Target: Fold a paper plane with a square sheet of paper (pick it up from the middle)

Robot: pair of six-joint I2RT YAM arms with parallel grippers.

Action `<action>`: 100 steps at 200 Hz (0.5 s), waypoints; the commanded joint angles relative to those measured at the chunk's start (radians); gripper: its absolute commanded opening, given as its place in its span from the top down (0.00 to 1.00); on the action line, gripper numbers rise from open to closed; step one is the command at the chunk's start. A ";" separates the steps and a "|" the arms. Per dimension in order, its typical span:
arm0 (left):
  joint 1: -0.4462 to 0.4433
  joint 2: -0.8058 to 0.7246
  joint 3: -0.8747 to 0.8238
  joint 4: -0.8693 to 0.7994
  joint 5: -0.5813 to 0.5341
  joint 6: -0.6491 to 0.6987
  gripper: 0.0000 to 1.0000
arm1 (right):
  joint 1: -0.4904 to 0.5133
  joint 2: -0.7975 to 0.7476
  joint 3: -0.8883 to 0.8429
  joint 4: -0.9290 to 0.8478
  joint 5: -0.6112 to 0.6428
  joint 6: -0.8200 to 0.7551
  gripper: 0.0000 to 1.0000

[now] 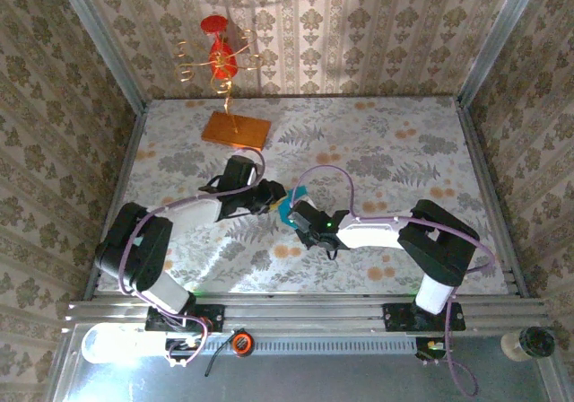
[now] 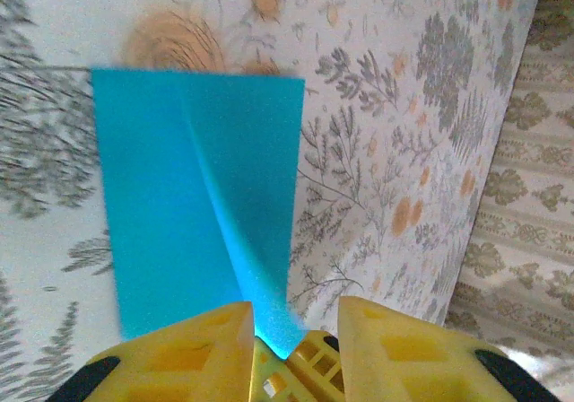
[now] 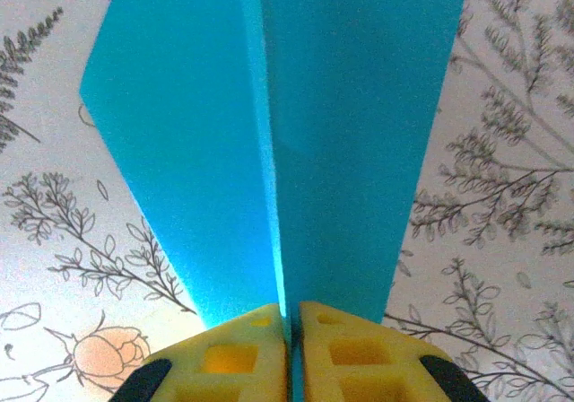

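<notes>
The paper plane [image 1: 289, 206] lies between the left tool [image 1: 273, 196] and the right tool [image 1: 298, 216], over the tabletop [image 1: 404, 151]. The ornament [image 1: 221, 56] on its slab [image 1: 235, 130] stands well behind the left tool.

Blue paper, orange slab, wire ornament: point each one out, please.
blue paper [image 3: 359, 106]: right wrist view, on its right flap.
orange slab [image 1: 249, 133]: top external view, bare top face.
wire ornament [image 1: 221, 57]: top external view, its red centre.

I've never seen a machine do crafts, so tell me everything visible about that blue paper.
The blue paper is thin, plain cyan and matte, folded lengthwise with one sharp crease and flaps spreading to either side. The right claw is pinched shut on its crease at one end. Elsewhere its edge reaches into the open left claw.
</notes>
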 commanded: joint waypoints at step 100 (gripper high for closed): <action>0.008 -0.053 -0.138 0.137 -0.030 -0.020 0.65 | -0.196 -0.058 -0.124 0.195 -0.600 0.137 0.92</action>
